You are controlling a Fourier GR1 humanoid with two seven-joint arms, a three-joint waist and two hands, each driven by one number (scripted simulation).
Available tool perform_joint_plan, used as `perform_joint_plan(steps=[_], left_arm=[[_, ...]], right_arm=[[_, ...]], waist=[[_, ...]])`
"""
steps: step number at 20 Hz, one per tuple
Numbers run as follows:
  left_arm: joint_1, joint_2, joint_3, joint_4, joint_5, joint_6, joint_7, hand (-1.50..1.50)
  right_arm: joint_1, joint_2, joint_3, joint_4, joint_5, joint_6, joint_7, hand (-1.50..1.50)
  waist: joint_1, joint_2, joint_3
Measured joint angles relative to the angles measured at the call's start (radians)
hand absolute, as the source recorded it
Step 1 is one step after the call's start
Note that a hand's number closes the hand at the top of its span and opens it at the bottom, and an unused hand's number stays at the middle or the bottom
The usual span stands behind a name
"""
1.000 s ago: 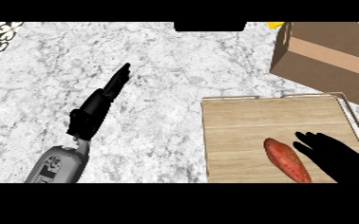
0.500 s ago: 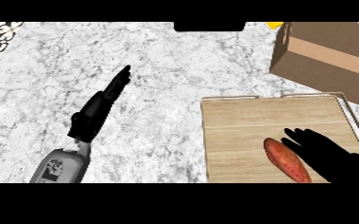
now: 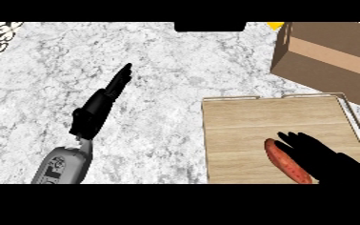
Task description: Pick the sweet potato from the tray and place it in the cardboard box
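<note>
An orange-red sweet potato (image 3: pixel 285 162) lies on the wooden tray (image 3: pixel 253 128) near its front edge. My right hand (image 3: pixel 325 160) rests beside it on its right, fingers straight and spread, touching or just over the potato's right side. The brown cardboard box (image 3: pixel 323 57) stands at the back right, past the tray's far corner; its opening does not show. My left hand (image 3: pixel 102 105) is stretched out flat over the marble counter at the left, fingers straight, holding nothing.
The tray's thin metal rim (image 3: pixel 232 98) runs along its far edge. A dark object (image 3: pixel 209 26) sits at the counter's back edge, with a small yellow thing (image 3: pixel 275 25) beside the box.
My right hand has moved a little to the left, over the sweet potato's right side. The left arm has stayed still.
</note>
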Motion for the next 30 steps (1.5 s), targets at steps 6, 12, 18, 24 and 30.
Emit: perform_joint_plan(steps=[6, 12, 18, 24, 30], left_arm=[[0.005, -0.01, 0.028, -0.014, -0.007, -0.027, 0.004, 0.0], [0.016, -0.016, 0.047, -0.028, -0.013, -0.055, 0.012, 0.0], [0.025, -0.05, 0.04, -0.039, -0.051, -0.049, 0.017, 0.0], [0.025, -0.063, 0.053, -0.024, -0.069, -0.059, -0.002, 0.0], [0.027, -0.06, 0.064, -0.044, -0.077, -0.073, 0.013, 0.0]], right_arm=[[-0.008, 0.05, 0.023, 0.041, 0.079, -0.001, -0.018, -1.5], [-0.036, 0.07, 0.017, 0.114, 0.16, -0.029, -0.054, -1.5], [-0.04, 0.092, 0.009, 0.154, 0.213, -0.044, -0.096, 1.5], [-0.092, 0.132, 0.032, 0.189, 0.283, -0.083, -0.118, 1.5], [-0.128, 0.176, -0.002, 0.232, 0.318, -0.171, -0.123, 1.5]], waist=[[0.0, 0.0, 0.0], [0.001, 0.0, 0.0], [0.001, -0.001, -0.001], [0.003, -0.003, -0.005], [0.003, -0.002, -0.003]])
